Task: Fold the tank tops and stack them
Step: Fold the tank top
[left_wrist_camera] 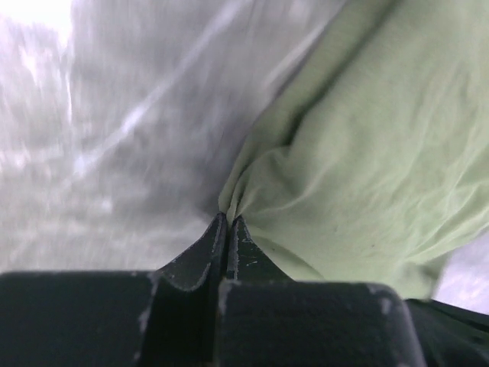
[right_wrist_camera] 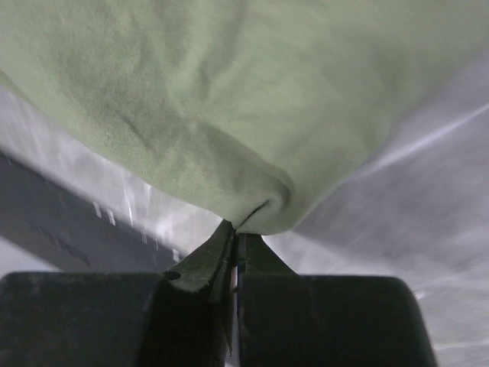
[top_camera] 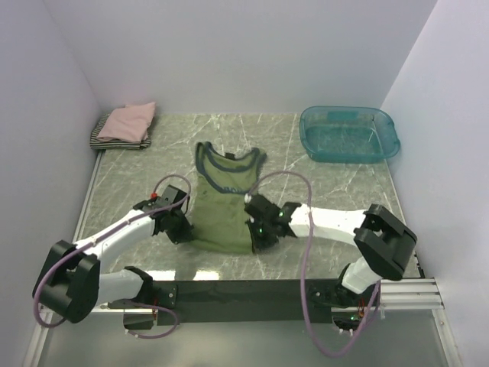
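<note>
Clenched on near hem corners of olive-green tank top (top_camera: 226, 195) (left pincer (left_wrist_camera: 228, 223), right pincer (right_wrist_camera: 235, 229)); lengthwise toward far edge of counter (top_camera: 126, 180).

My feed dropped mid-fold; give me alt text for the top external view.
An olive-green tank top lies spread on the table, the left end effector and right end effector each pinching a bottom corner. A folded pink and striped pile sits back left, a teal plastic tub back right.

At centre an olive-green cloth tank top (top_camera: 223, 200), folded pink-on-striped cloth tops (top_camera: 124, 127) behind-left, see-through teal plastic tub (top_camera: 349, 134) behind-right
</note>
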